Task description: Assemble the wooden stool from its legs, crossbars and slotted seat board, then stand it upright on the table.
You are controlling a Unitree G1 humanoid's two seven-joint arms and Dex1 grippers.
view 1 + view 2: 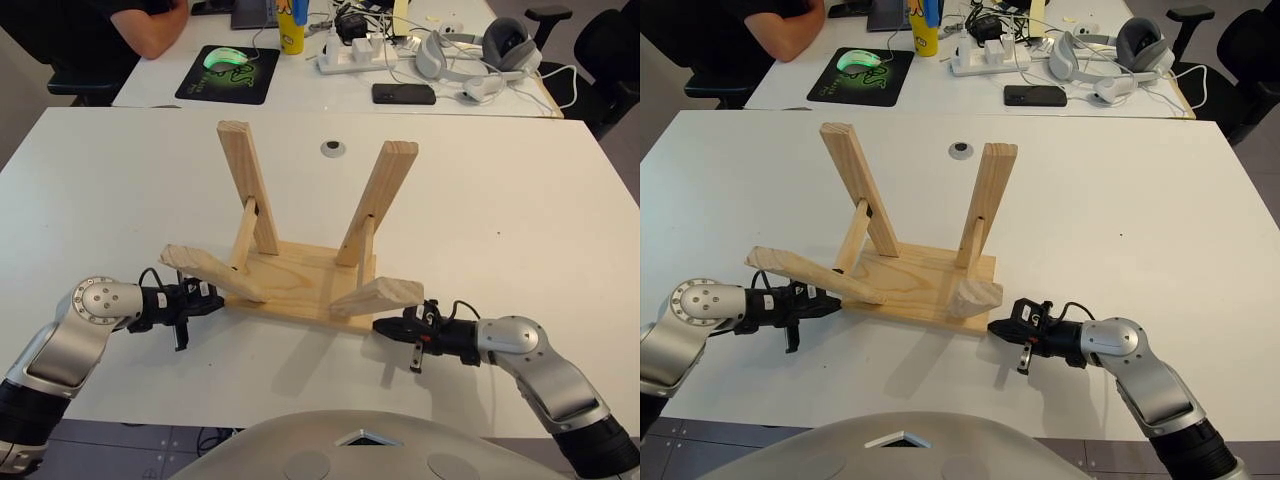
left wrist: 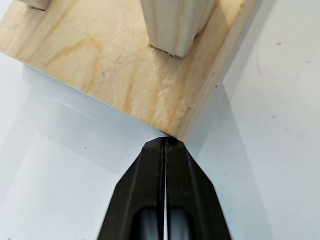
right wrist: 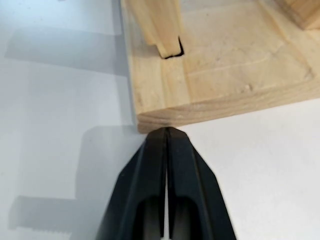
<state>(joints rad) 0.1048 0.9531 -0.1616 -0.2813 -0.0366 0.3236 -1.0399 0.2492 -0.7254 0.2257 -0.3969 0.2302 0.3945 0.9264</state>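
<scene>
The wooden stool lies upside down on the white table (image 1: 520, 210), its seat board (image 1: 300, 280) flat and all legs pointing up and outward. Two far legs (image 1: 248, 185) stand tall with crossbars (image 1: 245, 232) between the legs. Two near legs (image 1: 378, 296) splay toward me. My left gripper (image 1: 213, 300) is shut, its tip touching the board's near left corner (image 2: 170, 134). My right gripper (image 1: 380, 325) is shut too, its tip against the near right corner (image 3: 150, 124).
A round grommet hole (image 1: 332, 149) sits in the table behind the stool. A second desk beyond holds a mouse pad (image 1: 228, 72), phone (image 1: 403, 93), headset (image 1: 470, 55) and cables. A person's arm (image 1: 150, 25) rests at its far left.
</scene>
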